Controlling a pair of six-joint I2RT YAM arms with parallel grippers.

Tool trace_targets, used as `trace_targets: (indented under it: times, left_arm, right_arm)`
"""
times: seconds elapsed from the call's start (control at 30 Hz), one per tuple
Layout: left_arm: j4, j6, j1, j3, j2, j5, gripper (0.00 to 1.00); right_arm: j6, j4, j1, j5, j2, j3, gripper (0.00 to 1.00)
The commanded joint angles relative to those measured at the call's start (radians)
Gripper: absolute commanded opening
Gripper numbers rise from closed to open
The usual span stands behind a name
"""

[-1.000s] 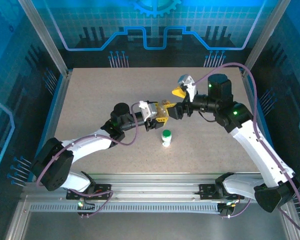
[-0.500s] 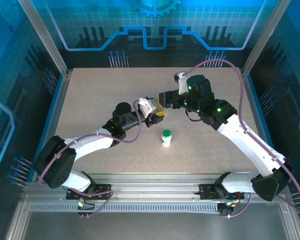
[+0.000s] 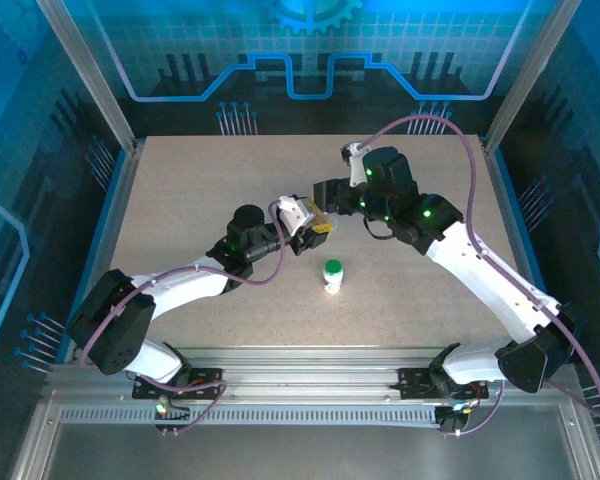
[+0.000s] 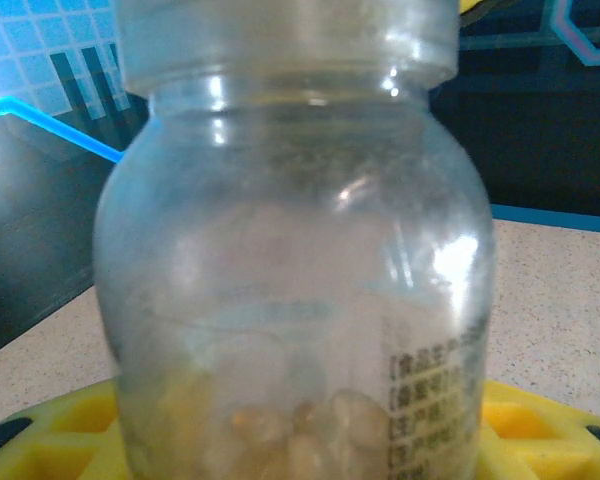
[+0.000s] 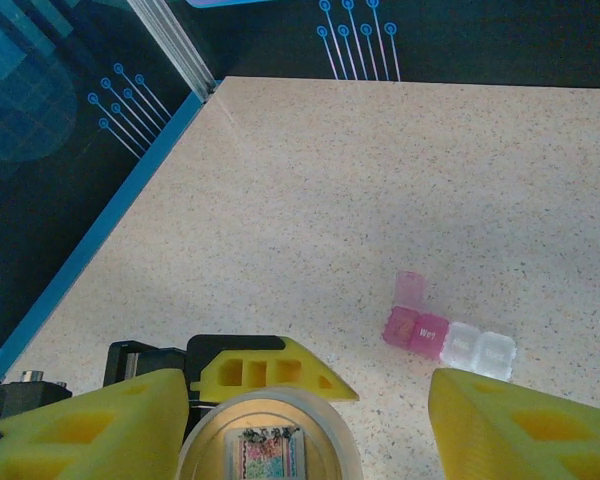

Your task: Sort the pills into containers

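Yellow right hand, still open, has moved over the lid of the pill bottle gripped by the left hand; uncapping seems next.

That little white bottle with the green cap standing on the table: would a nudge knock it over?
Probably. The white bottle stands upright and looks taller than wide, so a push near its green cap could tip it. Being round, it would likely roll afterwards. It looks like light plastic, unlikely to break.
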Motion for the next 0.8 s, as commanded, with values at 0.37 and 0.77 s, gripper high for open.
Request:
trace_targets:
  times: [0.37, 0.77]
  left_arm:
    - [0.088, -0.025, -0.004, 0.001, -0.002, -0.006, 0.0]
    - [0.216, -0.059, 0.031, -0.084, -0.076, 0.16, 0.0]
  right_arm:
    - [0.023, -0.017, 0.022, -0.031, -0.013, -0.039, 0.48]
    - [-0.267, 0.093, -0.107, -0.421, -0.138, -0.204, 0.22]
